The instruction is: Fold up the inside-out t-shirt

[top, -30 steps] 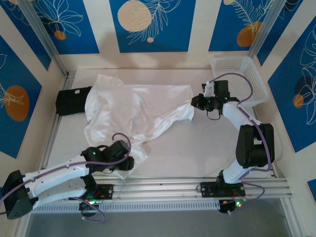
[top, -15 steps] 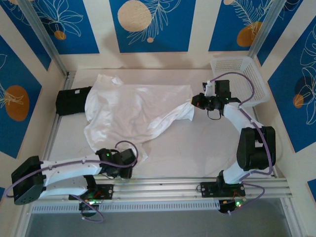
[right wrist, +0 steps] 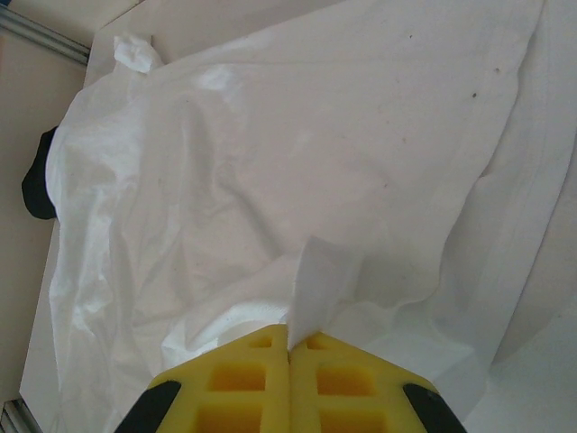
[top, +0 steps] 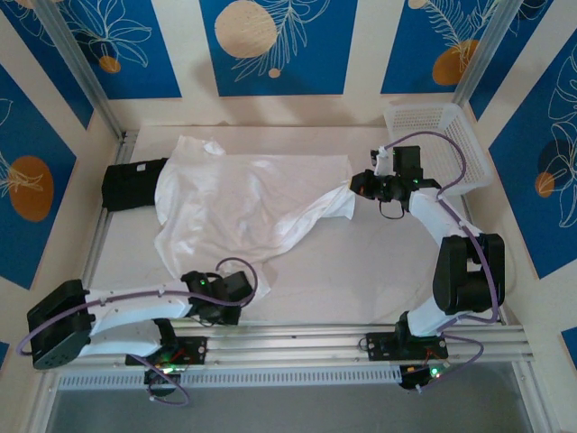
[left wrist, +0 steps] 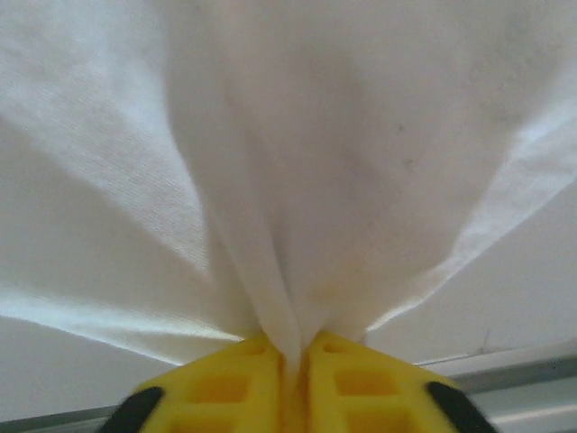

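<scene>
From the top camera I count one white t-shirt (top: pixel 243 203), one black garment (top: pixel 131 185), one white basket (top: pixel 469 149) and two arms. The t-shirt lies crumpled and spread over the left and middle part of the table (top: pixel 361 262). Its left edge covers part of the black garment, so the full shape of that garment cannot be seen. The basket stands at the far right corner, apart from the cloth. The left gripper (top: pixel 234 290) is at the near hem of the t-shirt and the right gripper (top: pixel 354 188) is at its right edge. From this height their fingers are too small to judge.

In the left wrist camera, the two yellow fingers (left wrist: pixel 234 383) are pressed together on a gathered bunch of the white cloth, which fans out above them. The bottom frame edge cuts the fingers off.

In the right wrist camera, the two yellow fingers (right wrist: pixel 243 379) are also closed, with one small flap of the t-shirt pinched between them. A dark bit of the black garment (right wrist: pixel 36 185) peeks out at the left, mostly hidden.
</scene>
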Controlling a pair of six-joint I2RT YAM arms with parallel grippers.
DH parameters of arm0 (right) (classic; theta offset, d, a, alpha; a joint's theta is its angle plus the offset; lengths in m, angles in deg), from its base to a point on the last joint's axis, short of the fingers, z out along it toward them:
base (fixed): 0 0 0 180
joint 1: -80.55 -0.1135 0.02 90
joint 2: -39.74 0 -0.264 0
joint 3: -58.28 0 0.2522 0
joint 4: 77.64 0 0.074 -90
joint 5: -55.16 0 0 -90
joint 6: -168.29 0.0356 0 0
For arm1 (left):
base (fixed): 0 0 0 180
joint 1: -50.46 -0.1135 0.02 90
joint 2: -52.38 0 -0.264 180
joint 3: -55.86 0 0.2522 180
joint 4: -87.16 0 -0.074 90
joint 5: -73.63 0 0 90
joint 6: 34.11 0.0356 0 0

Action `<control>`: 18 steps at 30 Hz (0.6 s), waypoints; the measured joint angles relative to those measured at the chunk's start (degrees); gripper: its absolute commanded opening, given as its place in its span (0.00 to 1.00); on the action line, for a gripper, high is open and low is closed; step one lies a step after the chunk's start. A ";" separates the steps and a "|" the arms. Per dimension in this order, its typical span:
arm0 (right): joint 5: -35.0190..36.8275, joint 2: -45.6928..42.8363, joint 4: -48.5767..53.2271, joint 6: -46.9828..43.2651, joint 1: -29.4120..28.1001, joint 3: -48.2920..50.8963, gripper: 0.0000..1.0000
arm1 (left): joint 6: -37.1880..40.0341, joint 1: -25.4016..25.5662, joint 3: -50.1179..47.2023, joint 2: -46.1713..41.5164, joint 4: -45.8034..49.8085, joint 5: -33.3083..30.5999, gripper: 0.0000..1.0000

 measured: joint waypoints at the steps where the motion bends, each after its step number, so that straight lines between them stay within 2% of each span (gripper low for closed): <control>1: 0.00 0.00 0.00 0.00 0.00 0.07 0.00 | 0.22 0.00 -0.02 -0.76 0.52 -0.44 0.00; 6: 1.03 -1.33 -0.11 0.04 0.55 0.94 0.00 | 2.36 -1.73 2.32 -8.57 6.91 -6.91 0.00; 9: 2.14 -3.82 -0.04 0.59 1.77 1.75 0.00 | 6.78 -5.07 9.01 -15.17 10.16 -14.23 0.00; 12: 3.50 -8.31 0.22 1.38 3.37 1.95 0.00 | 13.70 -8.20 18.03 -21.07 8.87 -21.81 0.00; 18: 6.25 -21.79 5.20 1.16 6.10 -1.29 0.00 | 36.74 -10.69 36.30 -28.26 -1.27 -35.95 0.00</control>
